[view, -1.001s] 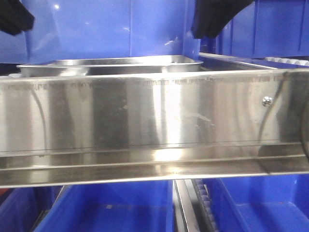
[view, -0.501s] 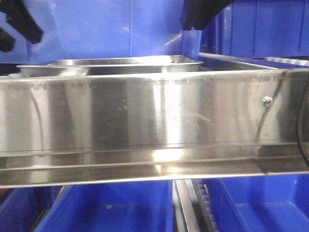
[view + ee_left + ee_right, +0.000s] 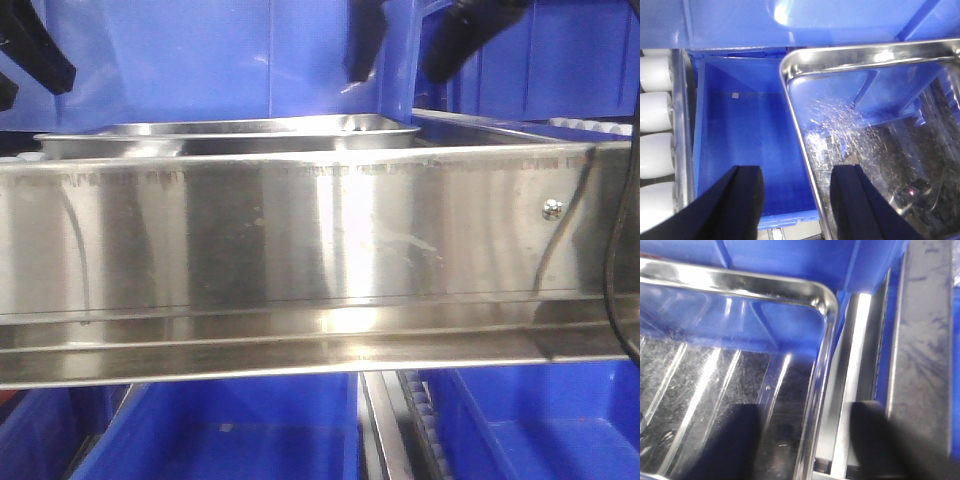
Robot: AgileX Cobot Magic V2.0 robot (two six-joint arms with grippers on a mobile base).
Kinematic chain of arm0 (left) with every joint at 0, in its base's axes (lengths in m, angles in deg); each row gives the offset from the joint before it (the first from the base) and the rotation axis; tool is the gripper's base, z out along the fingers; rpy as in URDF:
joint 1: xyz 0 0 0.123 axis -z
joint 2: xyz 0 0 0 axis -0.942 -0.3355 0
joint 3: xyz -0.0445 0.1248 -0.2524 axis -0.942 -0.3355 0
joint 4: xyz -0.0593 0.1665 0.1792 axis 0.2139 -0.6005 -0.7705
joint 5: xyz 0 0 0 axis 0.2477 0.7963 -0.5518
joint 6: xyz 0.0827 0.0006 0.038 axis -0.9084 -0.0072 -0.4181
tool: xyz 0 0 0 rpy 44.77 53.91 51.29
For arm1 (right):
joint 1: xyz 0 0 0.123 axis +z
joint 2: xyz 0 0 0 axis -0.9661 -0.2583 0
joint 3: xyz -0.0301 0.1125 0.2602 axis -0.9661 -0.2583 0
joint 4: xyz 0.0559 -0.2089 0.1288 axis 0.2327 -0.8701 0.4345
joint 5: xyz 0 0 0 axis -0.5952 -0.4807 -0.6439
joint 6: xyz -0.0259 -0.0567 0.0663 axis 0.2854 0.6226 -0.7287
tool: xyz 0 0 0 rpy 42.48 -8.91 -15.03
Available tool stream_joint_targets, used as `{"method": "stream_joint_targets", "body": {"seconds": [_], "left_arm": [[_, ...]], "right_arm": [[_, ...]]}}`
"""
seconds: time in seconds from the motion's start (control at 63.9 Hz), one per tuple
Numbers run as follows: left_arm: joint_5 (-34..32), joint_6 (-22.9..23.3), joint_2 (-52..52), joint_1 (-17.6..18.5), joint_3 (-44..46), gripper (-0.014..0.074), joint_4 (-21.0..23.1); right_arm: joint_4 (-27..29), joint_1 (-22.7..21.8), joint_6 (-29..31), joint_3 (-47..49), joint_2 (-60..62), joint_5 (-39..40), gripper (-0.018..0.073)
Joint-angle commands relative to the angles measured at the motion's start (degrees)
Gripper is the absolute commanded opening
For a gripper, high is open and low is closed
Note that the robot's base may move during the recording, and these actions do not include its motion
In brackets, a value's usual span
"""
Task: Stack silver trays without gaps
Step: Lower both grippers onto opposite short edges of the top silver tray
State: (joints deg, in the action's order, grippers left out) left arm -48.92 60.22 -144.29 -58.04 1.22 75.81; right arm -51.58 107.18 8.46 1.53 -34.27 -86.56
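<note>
Rail of long brushed steel (image 3: pixel 300 240), one screw (image 3: pixel 551 208), fills the foreground. Behind it, a shallow shiny stainless-steel tray (image 3: pixel 230 135) with rounded corners lies level above a blue plastic bin (image 3: pixel 740 130), with white rollers (image 3: pixel 655 115) alongside. The left gripper (image 3: pixel 797 200) has its black fingers spread, straddling the tray's left rim from above. The right gripper (image 3: pixel 807 440) is likewise spread across the right rim; whether it touches cannot be told.

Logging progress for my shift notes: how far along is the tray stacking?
Done: no finished stack is visible; one silver tray sits behind the steel rail. In hand: the left gripper and right gripper hover open, fingers straddling its opposite rims, gripping nothing. Left: grip, lift and nest it without a gap.
</note>
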Motion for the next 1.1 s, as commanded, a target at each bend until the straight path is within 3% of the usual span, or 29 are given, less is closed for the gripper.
{"method": "stream_joint_targets", "body": {"seconds": [0.0, 0.125, 0.907, 1.079], "left_arm": [[0.1, 0.5, -0.6, -0.2, 0.5, 0.0246, 0.5], [1.5, 0.5, -1.9, 0.0, 0.5, 0.0246, 0.7], [-0.6, 0.5, -8.0, 0.0, 0.5, 0.0246, 3.5], [-0.8, 0.5, -8.0, 0.0, 0.5, 0.0245, 3.5]], "right_arm": [[-0.1, 0.1, -0.1, 0.6, -0.6, -0.1, 0.0286], [0.0, 0.1, -0.1, 0.6, -1.6, -0.1, 0.0251], [1.4, -0.8, -0.1, 0.6, -4.5, 0.0, 0.025], [2.6, -0.8, -0.1, 0.6, -5.7, 0.1, 0.0195]]}}
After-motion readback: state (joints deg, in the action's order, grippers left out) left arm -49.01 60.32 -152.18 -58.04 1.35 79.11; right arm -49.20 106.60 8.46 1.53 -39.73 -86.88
